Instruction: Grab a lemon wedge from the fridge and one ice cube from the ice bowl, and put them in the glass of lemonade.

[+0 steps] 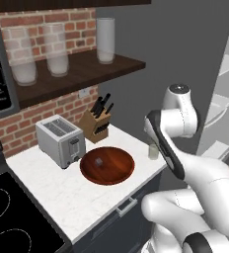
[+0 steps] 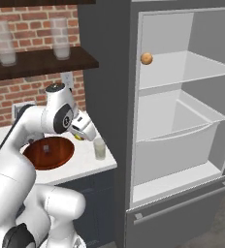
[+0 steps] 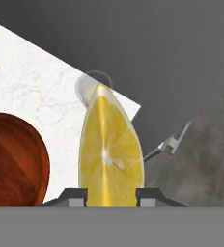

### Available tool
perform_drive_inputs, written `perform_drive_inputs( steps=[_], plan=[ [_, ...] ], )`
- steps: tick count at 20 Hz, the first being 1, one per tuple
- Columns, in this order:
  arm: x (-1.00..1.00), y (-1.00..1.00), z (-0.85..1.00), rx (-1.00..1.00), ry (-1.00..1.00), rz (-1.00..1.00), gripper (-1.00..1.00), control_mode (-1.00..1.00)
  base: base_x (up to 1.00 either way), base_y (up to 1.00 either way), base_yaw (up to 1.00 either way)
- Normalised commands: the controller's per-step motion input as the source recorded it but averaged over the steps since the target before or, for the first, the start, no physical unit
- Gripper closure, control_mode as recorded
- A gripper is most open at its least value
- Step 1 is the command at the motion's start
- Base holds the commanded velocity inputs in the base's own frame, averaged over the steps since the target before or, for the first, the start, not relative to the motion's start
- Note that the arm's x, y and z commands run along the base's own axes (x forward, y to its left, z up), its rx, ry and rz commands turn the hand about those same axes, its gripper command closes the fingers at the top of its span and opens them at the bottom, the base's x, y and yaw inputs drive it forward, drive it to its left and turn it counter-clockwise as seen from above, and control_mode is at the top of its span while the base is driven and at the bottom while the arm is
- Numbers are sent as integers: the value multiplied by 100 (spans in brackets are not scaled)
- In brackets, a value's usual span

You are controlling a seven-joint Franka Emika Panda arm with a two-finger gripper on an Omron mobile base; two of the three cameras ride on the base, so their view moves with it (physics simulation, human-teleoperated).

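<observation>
Left base view: white marble-look counter (image 1: 62, 192) carries a silver two-slot toaster (image 1: 60, 140), a wooden knife block with black-handled knives (image 1: 95, 123), and the wide shallow reddish-brown wooden ice bowl (image 1: 107, 165) with one small clear ice cube (image 1: 99, 162) near its middle. The small clear glass of lemonade (image 1: 153, 151) stands at the counter's right end, just beside the bowl and partly behind the white arm, which hides the hand here. Dark wooden shelf (image 1: 82, 71) above holds three tall frosted glasses (image 1: 105, 39); black stovetop (image 1: 13, 222) sits at lower left. Right base view: the gripper (image 2: 79, 136) hangs over the counter between ice bowl (image 2: 49, 152) and lemonade glass (image 2: 100, 148), a bit of yellow showing at its tip. The tall dark grey fridge (image 2: 114, 72) stands open just right of the counter, white inside with clear shelves, a round orange fruit (image 2: 147, 58) on the upper shelf edge. Hand view: the two dark fingertips (image 3: 75, 197) are clamped on the pale yellow lemon wedge (image 3: 110, 149), one on each flank, wedge pointing away from the camera. Its far tip overlaps the rim of the lemonade glass (image 3: 91, 83) below. Ice bowl rim (image 3: 17, 159) is at left, grey floor and a drawer handle (image 3: 169, 144) at right.
</observation>
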Motion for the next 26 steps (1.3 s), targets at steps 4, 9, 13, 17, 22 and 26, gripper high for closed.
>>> perform_drive_inputs(
  steps=[4, 9, 13, 17, 22, 26],
  plan=[
    [16, 0, -29, 0, 0, 0, 100, -100, 0, 0, 0],
    [33, 0, -22, 0, 0, 0, 100, -100, 0, 0, 0],
    [49, 0, -4, 0, 0, 0, 100, -100, 0, 0, 0],
    [65, 0, 0, 0, 0, 0, 100, -100, 0, 0, 0],
    [54, 0, 0, 0, 0, 0, 100, -100, 0, 0, 0],
    [1, 0, -1, 0, 0, 0, 100, -100, 0, 0, 0]
  ],
)
